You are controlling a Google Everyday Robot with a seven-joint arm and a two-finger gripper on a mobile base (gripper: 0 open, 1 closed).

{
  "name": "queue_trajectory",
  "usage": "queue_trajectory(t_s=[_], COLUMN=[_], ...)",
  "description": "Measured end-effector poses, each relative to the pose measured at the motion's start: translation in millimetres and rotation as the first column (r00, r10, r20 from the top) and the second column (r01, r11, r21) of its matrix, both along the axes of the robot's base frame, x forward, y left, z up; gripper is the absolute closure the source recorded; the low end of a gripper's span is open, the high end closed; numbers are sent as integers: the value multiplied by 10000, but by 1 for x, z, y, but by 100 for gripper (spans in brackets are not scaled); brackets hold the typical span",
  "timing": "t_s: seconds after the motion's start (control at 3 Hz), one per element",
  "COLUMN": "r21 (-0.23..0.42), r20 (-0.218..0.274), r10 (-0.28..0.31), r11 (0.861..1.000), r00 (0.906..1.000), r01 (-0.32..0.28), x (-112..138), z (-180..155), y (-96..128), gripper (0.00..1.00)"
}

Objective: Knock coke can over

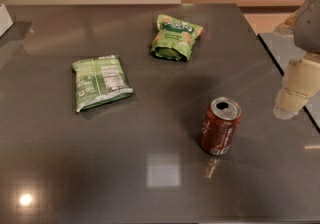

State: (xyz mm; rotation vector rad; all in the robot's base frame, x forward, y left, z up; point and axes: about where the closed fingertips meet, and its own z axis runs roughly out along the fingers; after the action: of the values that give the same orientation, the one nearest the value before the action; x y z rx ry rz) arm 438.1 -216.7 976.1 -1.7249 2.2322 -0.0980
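Note:
The coke can (220, 126) is dark red with a silver top and an open pull-tab hole. It stands upright on the dark grey table (150, 178), right of the middle. My gripper (295, 93) is at the right edge of the view, to the right of the can and well above the table. It is apart from the can, with a clear gap between them. Only its pale cream finger part and the grey arm above it show.
Two green snack bags lie on the table: one flat at the left (100, 82), one crumpled at the back middle (176, 36). The table's right edge (290, 83) runs under the gripper. A white object (4, 18) sits at the far left edge.

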Motion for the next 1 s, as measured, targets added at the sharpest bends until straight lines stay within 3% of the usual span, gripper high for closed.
queue_trajectory(t_s=[0.67,1.0], r21=[333,1385], r20=[-5,145], r10=[55,353], r11=[9994,9897], r00=[10000,9993], r01=[-55,-369], x=[-2,-9], z=[0,-8], y=[0,5], gripper=[0,0])
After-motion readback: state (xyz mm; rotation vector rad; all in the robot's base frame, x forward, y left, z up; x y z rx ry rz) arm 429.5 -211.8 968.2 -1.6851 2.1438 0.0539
